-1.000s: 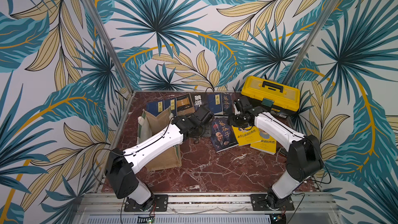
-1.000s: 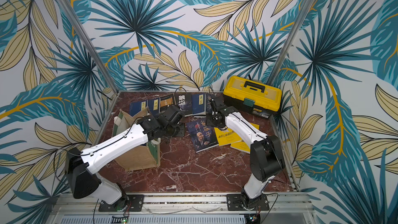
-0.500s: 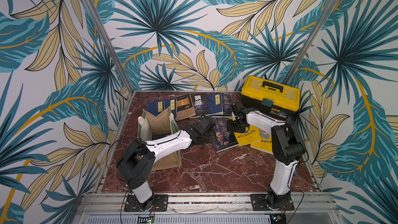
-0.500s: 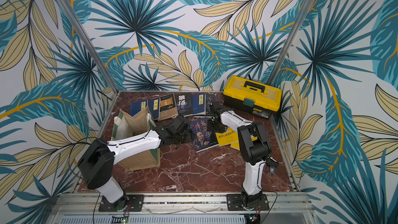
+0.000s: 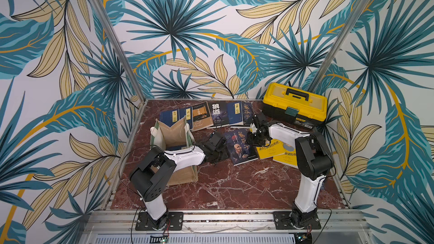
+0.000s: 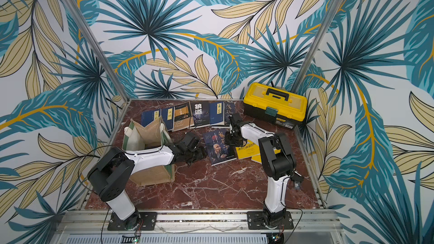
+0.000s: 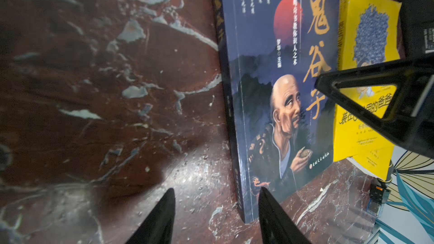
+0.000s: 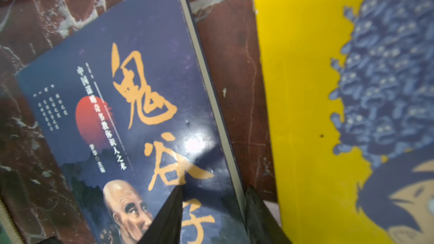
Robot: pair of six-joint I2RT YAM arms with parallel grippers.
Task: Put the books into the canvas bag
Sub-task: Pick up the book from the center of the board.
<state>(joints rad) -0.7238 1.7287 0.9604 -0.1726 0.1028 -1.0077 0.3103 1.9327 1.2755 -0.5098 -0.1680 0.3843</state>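
The canvas bag stands open at the left. A navy book with a bald man on its cover lies flat mid-table. My left gripper is open at its near spine corner, one finger over the cover and one on the marble. My right gripper straddles the book's page edge with a gap showing. Two yellow books lie to the right. Several more books line the back.
A yellow-and-black toolbox sits at the back right, close behind the right arm. My left forearm crosses in front of the bag. Patterned walls enclose the marble table on three sides.
Both arms have folded down low. The left gripper came almost straight down to the book's near corner and opened. The right gripper's jaws narrowed over the book's edge.
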